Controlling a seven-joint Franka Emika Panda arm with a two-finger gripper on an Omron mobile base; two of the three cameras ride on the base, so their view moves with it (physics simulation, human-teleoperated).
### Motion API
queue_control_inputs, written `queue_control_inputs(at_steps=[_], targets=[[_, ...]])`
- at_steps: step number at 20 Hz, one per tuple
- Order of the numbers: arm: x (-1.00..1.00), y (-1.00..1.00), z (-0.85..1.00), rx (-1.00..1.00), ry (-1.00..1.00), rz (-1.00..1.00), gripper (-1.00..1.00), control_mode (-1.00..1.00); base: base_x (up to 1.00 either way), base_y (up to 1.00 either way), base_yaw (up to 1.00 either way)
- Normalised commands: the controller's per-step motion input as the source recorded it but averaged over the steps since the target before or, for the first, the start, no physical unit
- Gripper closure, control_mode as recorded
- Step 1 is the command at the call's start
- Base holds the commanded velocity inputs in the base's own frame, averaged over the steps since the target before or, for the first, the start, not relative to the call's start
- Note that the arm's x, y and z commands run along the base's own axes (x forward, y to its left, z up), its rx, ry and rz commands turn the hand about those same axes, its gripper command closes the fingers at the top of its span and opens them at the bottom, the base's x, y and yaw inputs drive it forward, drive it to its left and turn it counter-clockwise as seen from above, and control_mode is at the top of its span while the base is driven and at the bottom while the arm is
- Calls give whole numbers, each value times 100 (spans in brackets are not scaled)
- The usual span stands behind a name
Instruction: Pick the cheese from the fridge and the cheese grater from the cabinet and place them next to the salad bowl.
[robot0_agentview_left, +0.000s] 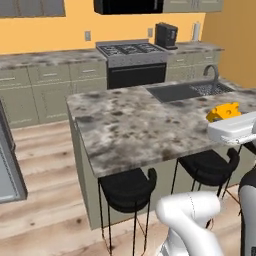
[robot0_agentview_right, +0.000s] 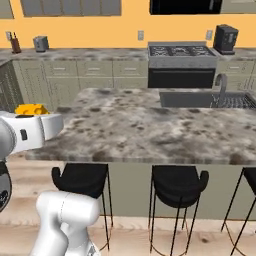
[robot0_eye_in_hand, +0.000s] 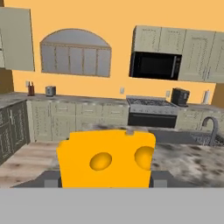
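Observation:
The cheese (robot0_eye_in_hand: 107, 157), a yellow-orange wedge with round holes, sits close in front of the hand camera, with a dark finger (robot0_eye_in_hand: 49, 179) on either side. My gripper (robot0_agentview_left: 225, 119) is shut on it. From the left base view the cheese (robot0_agentview_left: 223, 111) is held up in the air at the right, just over the near right end of the marbled island (robot0_agentview_left: 130, 125). In the right base view the cheese (robot0_agentview_right: 31, 108) pokes up above the white hand at the left. The salad bowl and the cheese grater are out of view.
A sink (robot0_agentview_left: 185, 91) with a faucet (robot0_agentview_left: 214, 72) is set into the island's far right. Black stools (robot0_agentview_left: 127, 190) stand along its near side. A stove (robot0_agentview_left: 132, 50) and a black coffee machine (robot0_agentview_left: 166, 35) line the back wall. A grey appliance edge (robot0_agentview_left: 7, 170) shows at the left.

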Motion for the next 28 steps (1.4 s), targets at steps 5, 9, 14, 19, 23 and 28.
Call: queue_control_inputs(at_steps=[5, 9, 14, 19, 23, 28], targets=[[0, 0, 0, 0, 0, 0, 100, 100, 0, 14, -26], [0, 0, 0, 0, 0, 0, 100, 100, 0, 6, -17], [0, 0, 0, 0, 0, 0, 100, 100, 0, -55, -19], [0, 0, 0, 0, 0, 0, 100, 100, 3, -94, -16], [0, 0, 0, 0, 0, 0, 100, 100, 0, -100, -12], [0, 0, 0, 0, 0, 0, 100, 100, 0, -100, -10]])
